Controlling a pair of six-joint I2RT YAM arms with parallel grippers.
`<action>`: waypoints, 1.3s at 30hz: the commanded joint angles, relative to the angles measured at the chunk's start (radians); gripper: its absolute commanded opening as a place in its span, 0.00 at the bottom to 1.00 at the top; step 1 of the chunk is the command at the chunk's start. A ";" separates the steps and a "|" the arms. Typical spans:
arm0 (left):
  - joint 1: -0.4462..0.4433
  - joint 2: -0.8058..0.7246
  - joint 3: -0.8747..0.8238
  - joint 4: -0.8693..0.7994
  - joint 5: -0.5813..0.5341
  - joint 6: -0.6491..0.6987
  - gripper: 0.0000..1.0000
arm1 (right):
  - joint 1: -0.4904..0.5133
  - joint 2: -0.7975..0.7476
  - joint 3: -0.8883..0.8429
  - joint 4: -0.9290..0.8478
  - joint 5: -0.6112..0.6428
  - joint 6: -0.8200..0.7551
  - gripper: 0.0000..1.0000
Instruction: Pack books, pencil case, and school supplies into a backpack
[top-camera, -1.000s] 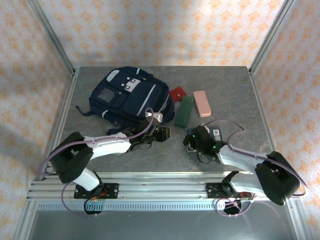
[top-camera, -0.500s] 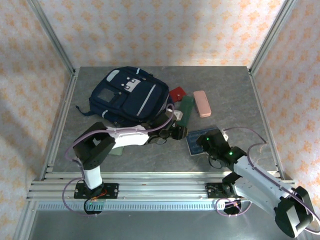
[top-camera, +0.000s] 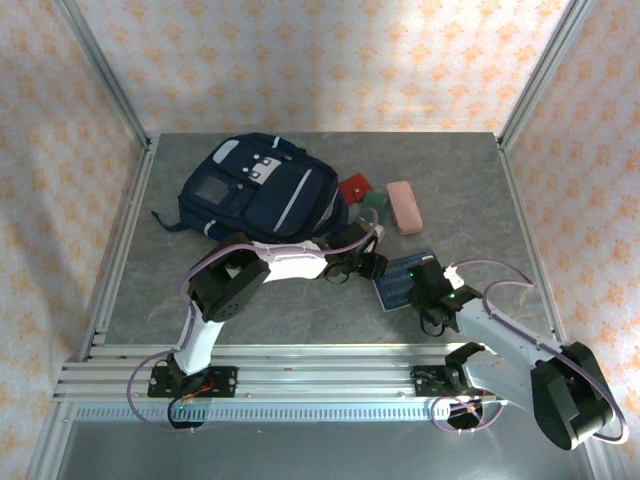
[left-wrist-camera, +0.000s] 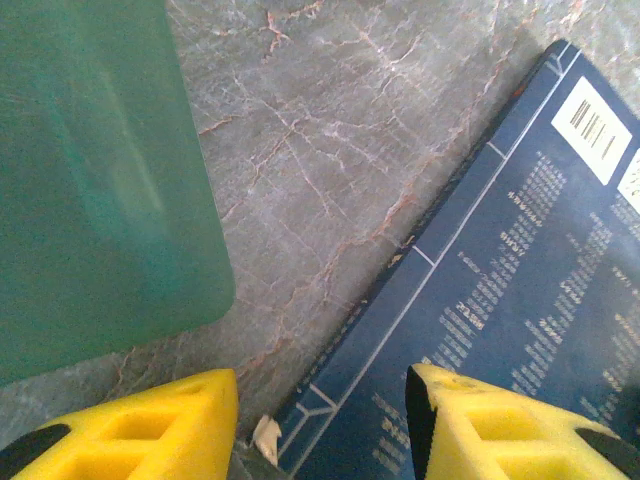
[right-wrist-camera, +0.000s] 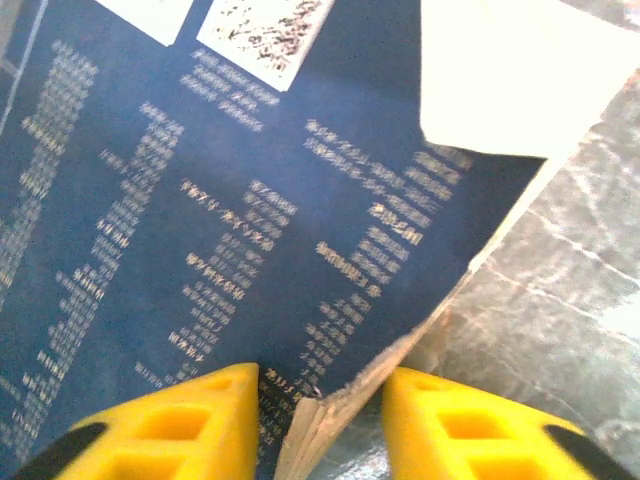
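**Closing in from both sides, nothing lifted yet**

My left claw (left-wrist-camera: 320, 432) has swung right, away from the navy blue fabric backpack (top-camera: 260, 190). It now hangs open over the left-hand corner of the dark blue softcover book (left-wrist-camera: 500, 260). One finger is above the cover, the other above the bare grey marbled tabletop (left-wrist-camera: 320, 150), and the corner sits between them.

My right claw (right-wrist-camera: 320, 428) has drawn back off the middle of the cover to the book's near-right corner, where pale page edges show. Its jaws stand apart with a gap on either side of that corner, so I would not call it a grip.

The book lies flat on the tabletop between my two arms. More of its cover is bare than a second ago, and it seems barely shifted. Just beside my left claw lies the slim dark green rectangle with a rounded corner (left-wrist-camera: 90, 180), unmoved. Behind it, the pale pink oblong pouch (top-camera: 404, 207) and the small red square (top-camera: 353, 187) sit where they were.

The backpack lies patches-up at the far left, apart from the book, and I cannot tell whether its opening is unzipped.

I judge the packing to be at an early stage. Both claws look set for a two-sided pick of the book, which would then need carrying across to the backpack.
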 joint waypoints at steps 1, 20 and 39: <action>-0.005 0.020 0.051 -0.055 -0.043 0.044 0.49 | -0.004 0.051 0.003 0.056 0.055 -0.041 0.23; -0.007 0.048 0.016 -0.046 0.198 0.012 0.49 | -0.005 0.078 -0.003 0.134 -0.009 -0.118 0.11; -0.006 -0.079 -0.082 0.197 0.487 -0.115 0.25 | -0.005 0.112 -0.025 0.191 -0.032 -0.109 0.11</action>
